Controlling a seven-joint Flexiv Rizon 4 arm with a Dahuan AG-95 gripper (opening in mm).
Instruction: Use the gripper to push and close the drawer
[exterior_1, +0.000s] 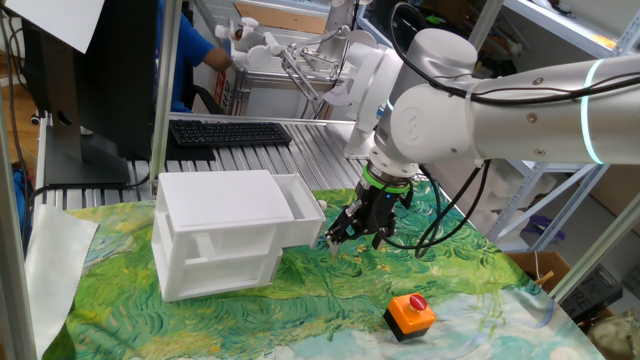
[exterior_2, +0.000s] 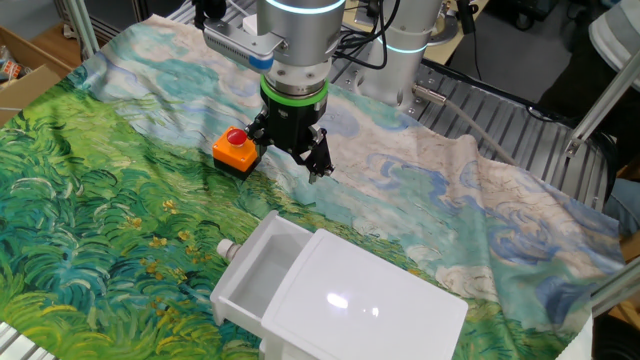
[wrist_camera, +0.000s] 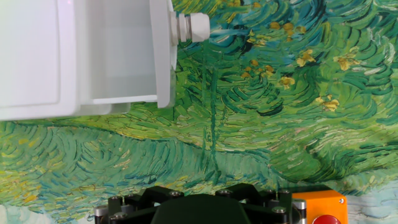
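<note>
My arm (exterior_1: 470, 95) is bulky, glossy white, with rounded joint housings and a pale teal light band around one link. Black cables loop loosely beside my wrist. A green ring sits above my small black gripper (exterior_1: 352, 232), whose black base shows silver screws around its rim in the hand view
</note>
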